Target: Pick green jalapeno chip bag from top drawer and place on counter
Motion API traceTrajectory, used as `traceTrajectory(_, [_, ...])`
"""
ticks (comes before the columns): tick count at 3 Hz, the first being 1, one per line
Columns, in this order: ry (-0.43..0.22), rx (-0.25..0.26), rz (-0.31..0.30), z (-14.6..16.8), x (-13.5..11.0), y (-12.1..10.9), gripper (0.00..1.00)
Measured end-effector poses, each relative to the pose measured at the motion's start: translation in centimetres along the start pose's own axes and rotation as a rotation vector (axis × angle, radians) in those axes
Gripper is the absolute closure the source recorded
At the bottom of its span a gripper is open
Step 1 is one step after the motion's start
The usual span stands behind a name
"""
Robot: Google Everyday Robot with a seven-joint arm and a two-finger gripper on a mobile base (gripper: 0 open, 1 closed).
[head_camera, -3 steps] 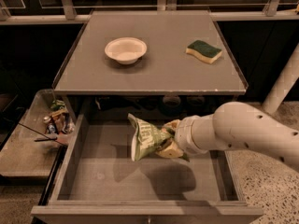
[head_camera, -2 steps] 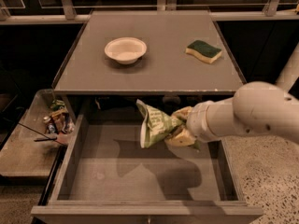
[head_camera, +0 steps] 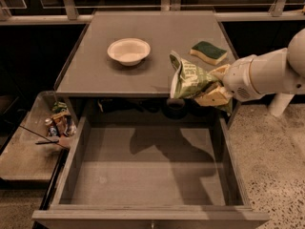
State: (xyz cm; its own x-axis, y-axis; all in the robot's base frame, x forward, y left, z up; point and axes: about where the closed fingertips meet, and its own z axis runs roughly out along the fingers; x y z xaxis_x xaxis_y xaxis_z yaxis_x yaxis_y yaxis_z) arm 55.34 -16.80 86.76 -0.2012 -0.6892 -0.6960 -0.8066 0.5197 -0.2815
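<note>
The green jalapeno chip bag hangs in the air at the counter's front right edge, crumpled, white lettering showing. My gripper is shut on its right end, and the white arm reaches in from the right. The top drawer stands pulled open below, its flat grey bottom bare with the bag's and arm's shadow on it. The counter lies behind and above the drawer.
A white bowl sits on the counter left of centre. A green-and-yellow sponge lies at its right, just behind the bag. A low side tray at the left holds small packets. Speckled floor lies to the right.
My gripper has lifted the bag up out of the drawer and carried it right and back, from over the drawer's middle to the level of the counter's front edge.
</note>
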Motion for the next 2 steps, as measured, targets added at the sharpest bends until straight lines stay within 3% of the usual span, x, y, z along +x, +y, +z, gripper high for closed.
traceTrajectory(1, [0.000,0.000,0.000,0.0,0.0,0.0,1.00])
traceTrajectory(2, [-0.013,0.015,-0.027,1.5,-0.9,-1.4,1.00])
